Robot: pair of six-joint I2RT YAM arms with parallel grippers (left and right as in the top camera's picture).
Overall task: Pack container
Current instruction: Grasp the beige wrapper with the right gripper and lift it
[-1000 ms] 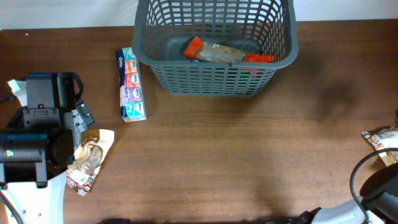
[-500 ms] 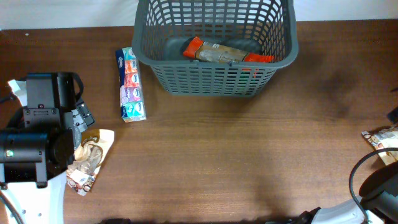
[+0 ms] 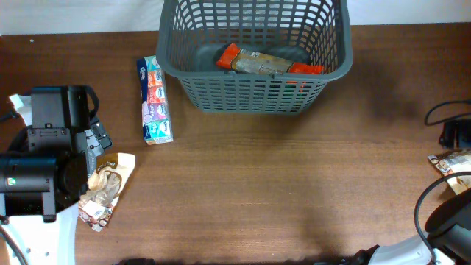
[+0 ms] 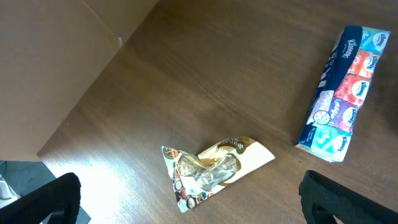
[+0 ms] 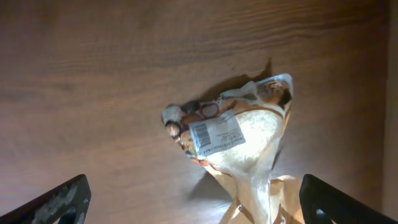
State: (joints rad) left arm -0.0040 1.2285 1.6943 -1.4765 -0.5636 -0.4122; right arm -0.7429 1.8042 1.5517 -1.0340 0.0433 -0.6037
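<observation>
Packing barely starting: on desk [image 3: 294,191], container [image 3: 254,96] sitting at 12 o'clock, holding only one orange-ended packet [image 3: 265,62]. Tissue pack [image 3: 156,99] waiting at 10 o'clock, crumpled snack packet [image 3: 103,190] at 8, another packet [image 5: 233,134] at 3. Container looking dark grey, lattice-sided, thick-rimmed, standing upright. Left claw [image 4: 193,200] and right claw [image 5: 199,200] both gaping wide, gripping nothing.

Wooden table [image 3: 280,184]: basket [image 3: 254,76] far centre; tissue pack [image 3: 155,100] beside it, left; crumpled packet [image 3: 105,190] near-left; second packet [image 3: 452,165] right edge.
</observation>
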